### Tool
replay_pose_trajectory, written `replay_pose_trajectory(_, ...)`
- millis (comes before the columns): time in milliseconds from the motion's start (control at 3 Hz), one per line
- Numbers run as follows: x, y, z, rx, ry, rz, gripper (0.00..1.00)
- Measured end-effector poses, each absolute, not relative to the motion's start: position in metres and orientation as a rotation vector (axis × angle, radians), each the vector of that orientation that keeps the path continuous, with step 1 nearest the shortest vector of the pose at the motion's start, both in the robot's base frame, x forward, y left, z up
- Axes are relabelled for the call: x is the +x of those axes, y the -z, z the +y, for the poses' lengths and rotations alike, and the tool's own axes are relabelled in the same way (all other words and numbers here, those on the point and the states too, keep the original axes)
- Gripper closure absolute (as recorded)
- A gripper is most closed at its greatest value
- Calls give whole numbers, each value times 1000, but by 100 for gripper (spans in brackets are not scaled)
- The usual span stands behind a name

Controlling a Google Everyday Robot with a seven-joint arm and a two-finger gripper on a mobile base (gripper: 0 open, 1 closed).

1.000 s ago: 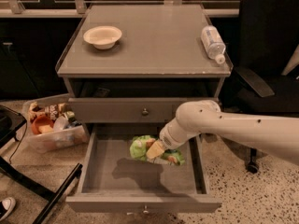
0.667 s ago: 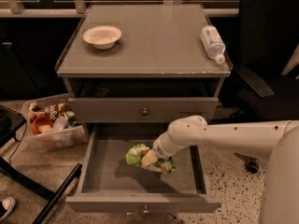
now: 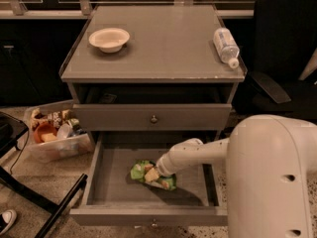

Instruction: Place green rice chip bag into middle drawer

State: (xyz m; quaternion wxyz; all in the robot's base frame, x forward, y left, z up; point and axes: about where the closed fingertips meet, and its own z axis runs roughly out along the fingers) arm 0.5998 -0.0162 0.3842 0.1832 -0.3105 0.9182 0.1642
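The green rice chip bag (image 3: 139, 170) lies low in the pulled-out middle drawer (image 3: 113, 185), near the middle of its grey floor. My gripper (image 3: 154, 176) reaches down into the drawer from the right and is opening at the bag's right side. My white arm (image 3: 270, 177) fills the lower right and hides the drawer's right front corner.
A closed drawer front with a silver knob (image 3: 154, 118) sits just above the open drawer. On the cabinet top stand a white bowl (image 3: 109, 37) and a lying water bottle (image 3: 226, 45). A clear bin of snacks (image 3: 57, 135) and black chair legs (image 3: 59, 207) are at the left, and a black office chair (image 3: 282, 58) at the right.
My gripper has carried the bag lower and a little to the left, down toward the drawer floor. The arm now looms larger at the lower right.
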Motion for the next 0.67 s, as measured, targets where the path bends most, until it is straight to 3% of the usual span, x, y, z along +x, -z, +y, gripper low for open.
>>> replay_pose_trajectory(667,599,-387,-16,-847,-476,2550,35)
